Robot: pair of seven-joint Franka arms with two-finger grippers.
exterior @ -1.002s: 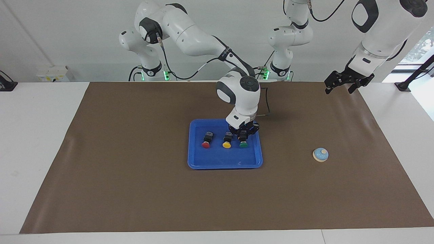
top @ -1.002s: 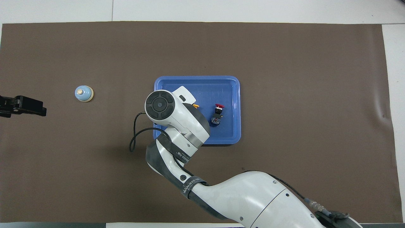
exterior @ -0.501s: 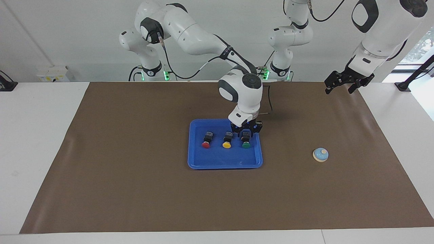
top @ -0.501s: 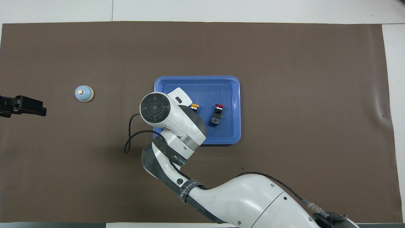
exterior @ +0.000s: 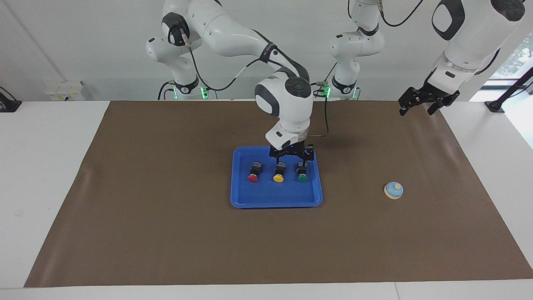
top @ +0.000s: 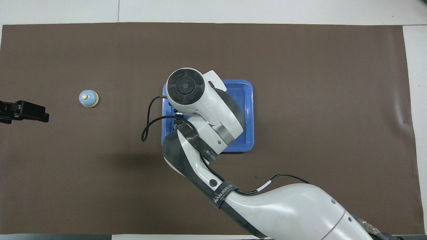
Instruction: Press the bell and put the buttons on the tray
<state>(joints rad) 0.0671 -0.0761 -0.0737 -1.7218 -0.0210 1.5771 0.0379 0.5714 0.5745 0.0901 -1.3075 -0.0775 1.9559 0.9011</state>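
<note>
While three buttons sit in a row in the blue tray, the right hand hangs spread above them, holding nothing.

Brown matting covers most of the white tabletop, with a plain white wall at the robots' end and a window at the left arm's end. In the tray the red button, yellow button and green button lie apart from one another, caps pointing away from the robots, the green one toward the left arm's end. Well apart from the tray, toward that same end, stands the light-blue bell. Waiting with fingers spread and empty, the left hand hangs over the middle of the mat's edge on its own side.
</note>
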